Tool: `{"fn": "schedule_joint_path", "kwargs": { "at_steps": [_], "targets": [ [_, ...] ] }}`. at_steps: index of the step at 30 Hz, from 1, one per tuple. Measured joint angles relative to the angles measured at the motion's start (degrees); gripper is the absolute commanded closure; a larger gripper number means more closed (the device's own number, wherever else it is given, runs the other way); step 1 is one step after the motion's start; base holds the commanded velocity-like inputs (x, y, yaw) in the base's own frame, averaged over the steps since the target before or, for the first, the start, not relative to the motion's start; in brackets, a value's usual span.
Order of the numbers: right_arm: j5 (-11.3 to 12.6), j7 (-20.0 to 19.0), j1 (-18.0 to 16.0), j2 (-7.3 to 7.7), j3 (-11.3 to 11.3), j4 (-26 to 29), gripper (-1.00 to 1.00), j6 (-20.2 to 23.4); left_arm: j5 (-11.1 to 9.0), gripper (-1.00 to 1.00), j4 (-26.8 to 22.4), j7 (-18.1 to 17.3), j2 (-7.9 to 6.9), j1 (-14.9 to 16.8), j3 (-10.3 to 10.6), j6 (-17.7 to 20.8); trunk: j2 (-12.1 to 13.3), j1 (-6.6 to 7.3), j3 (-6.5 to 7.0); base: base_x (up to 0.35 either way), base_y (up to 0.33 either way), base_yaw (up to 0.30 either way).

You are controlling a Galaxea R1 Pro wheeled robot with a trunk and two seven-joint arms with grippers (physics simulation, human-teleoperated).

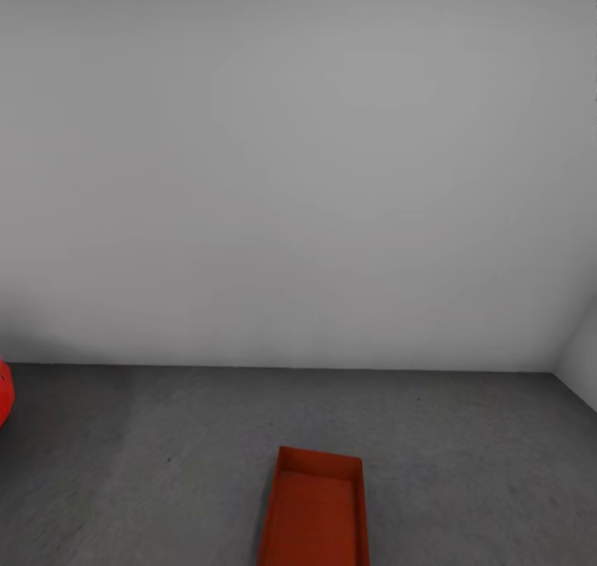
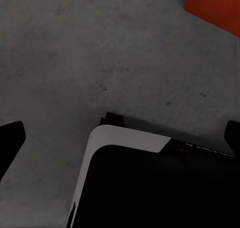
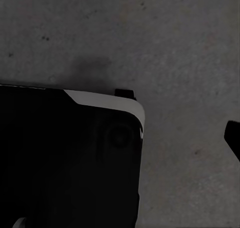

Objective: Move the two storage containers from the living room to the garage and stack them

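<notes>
1. One storage container (image 1: 315, 512) sits on the concrete floor (image 1: 166, 450) of the garage, near the robot and slightly right of centre. It lies open side up with its long axis running away from the camera, and its near end is cut off by the frame edge. Nothing is stacked in or on it.
2. Far behind it stands a plain white wall (image 1: 298, 176). A second wall meets it at the far right. At the left edge, a rounded glossy red shape (image 1: 4, 394) is probably part of the car; too little shows to be sure.
3. Handling, as a judgement: the bin looks stiff, thin-walled and light. Its smooth sides offer little purchase, so the long rims or the two short end walls seem the places to take hold, one gripper on each side. Thin walls could flex or slip under a one-sided pinch.
4. The left wrist view adds an orange corner of a container (image 2: 215, 7) beyond the robot's dark, white-edged base (image 2: 150, 188).
5. The right wrist view gives floor and the same base (image 3: 65, 158), with no bin.
6. Dark finger tips (image 2: 11, 138) edge both wrist views, nothing between them. Whether either gripper's jaws stand apart or together I cannot tell.
</notes>
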State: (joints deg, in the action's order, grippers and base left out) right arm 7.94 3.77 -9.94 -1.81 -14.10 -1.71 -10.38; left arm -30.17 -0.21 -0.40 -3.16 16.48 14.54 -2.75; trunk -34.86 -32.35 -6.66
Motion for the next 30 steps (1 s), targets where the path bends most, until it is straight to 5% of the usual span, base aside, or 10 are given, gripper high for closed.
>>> {"fn": "schedule_joint_path", "kwargs": {
  "at_steps": [17,30],
  "targets": [
    [-0.3,-0.3,0.0,0.55,0.0,0.0,-1.0,0.2,0.0,-1.0,0.0,0.0,0.0,0.0,0.0,0.0,0.0,0.0,0.61,0.0,0.0,-0.01],
    [0.0,-0.5,0.0,0.72,0.1,0.0,-1.0,0.2,0.0,-1.0,0.0,0.0,0.01,0.0,0.0,0.0,0.0,0.0,0.61,0.0,0.0,-0.25]
  ]
}}
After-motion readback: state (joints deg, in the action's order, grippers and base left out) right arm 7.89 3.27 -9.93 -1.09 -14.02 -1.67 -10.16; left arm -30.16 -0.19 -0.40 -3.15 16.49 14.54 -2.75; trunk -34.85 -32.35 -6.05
